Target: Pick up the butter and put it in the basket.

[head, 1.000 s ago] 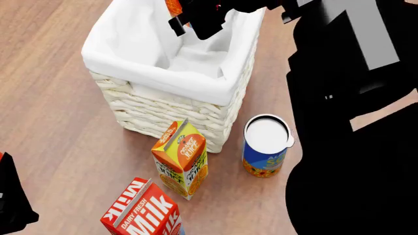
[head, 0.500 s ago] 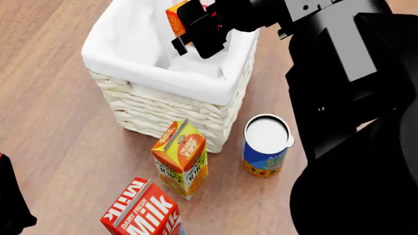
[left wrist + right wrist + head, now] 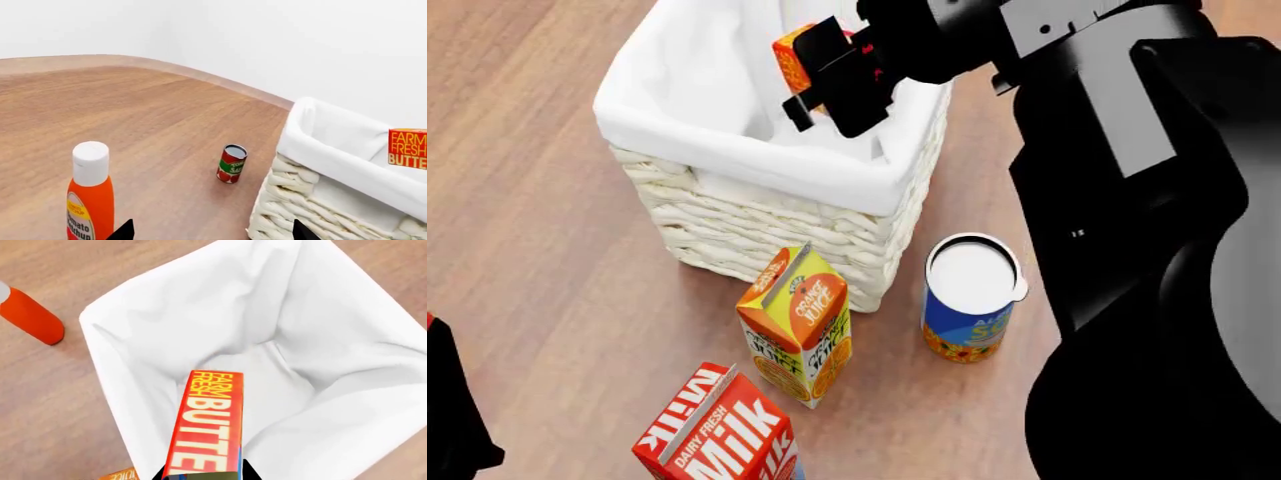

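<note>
The right end effector (image 3: 827, 75) is clamped on the butter (image 3: 793, 50) and holds it over the open mouth of the basket (image 3: 787, 215), above the white liner and clear of the bottom, as the right wrist view shows (image 3: 207, 425). Only the two dark fingertips (image 3: 123, 231) of the left end effector show, set wide apart with nothing between them, low over the tabletop (image 3: 133, 115) near a ketchup bottle (image 3: 90, 200) and a small can (image 3: 231, 163).
</note>
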Controlling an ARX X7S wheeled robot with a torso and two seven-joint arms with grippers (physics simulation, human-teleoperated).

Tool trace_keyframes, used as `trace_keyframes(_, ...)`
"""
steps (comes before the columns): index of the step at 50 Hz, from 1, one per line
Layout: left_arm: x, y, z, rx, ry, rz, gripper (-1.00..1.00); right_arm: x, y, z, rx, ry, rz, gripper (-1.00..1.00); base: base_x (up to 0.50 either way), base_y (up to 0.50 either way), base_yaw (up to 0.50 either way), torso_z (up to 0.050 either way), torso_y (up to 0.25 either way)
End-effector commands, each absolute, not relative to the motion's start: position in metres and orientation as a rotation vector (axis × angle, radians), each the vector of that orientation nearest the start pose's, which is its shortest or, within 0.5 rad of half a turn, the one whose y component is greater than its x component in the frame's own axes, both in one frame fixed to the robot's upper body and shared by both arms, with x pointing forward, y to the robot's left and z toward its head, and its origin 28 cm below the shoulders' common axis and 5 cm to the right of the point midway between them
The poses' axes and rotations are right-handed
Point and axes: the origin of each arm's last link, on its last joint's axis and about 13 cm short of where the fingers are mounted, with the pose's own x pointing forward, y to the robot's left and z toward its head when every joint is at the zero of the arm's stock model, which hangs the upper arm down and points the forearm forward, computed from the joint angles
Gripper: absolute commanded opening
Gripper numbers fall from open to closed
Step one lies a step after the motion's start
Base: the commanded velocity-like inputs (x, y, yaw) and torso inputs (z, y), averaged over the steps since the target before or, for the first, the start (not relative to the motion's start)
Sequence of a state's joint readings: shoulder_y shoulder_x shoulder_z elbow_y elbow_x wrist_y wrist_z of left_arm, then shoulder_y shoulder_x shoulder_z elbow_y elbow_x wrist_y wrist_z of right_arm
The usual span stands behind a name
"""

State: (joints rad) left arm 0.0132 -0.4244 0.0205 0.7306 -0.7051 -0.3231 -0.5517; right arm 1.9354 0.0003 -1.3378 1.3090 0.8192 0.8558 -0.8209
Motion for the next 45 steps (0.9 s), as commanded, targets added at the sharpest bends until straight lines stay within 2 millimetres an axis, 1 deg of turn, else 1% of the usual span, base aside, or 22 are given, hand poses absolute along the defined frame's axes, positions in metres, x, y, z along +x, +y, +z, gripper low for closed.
trace_keyframes(1, 0.176, 0.231, 0.146, -0.274, -0.211, 0.103, 1.0, 0.401, -0.096, 0.381, -0.369, 0.54, 0.714, -1.0, 0.0, 0.0, 0.0, 0.0, 0.011)
trace_keyframes(29, 0.174, 0.23, 0.147, -0.276, -0.211, 0.097, 1.0, 0.402, -0.096, 0.383, -0.38, 0.517, 0.695, -1.0, 0.0, 0.0, 0.0, 0.001, 0.001)
trace_keyframes(30, 0.174, 0.23, 0.147, -0.276, -0.211, 0.097, 1.0, 0.402, -0.096, 0.383, -0.384, 0.512, 0.697, 1.0, 0.0, 0.0, 0.0, 0.0, 0.0)
trace_keyframes(45, 0.172, 0.23, 0.147, -0.277, -0.211, 0.091, 1.0, 0.404, -0.097, 0.391, -0.401, 0.421, 0.636, 1.0, 0.0, 0.0, 0.0, 0.0, 0.0)
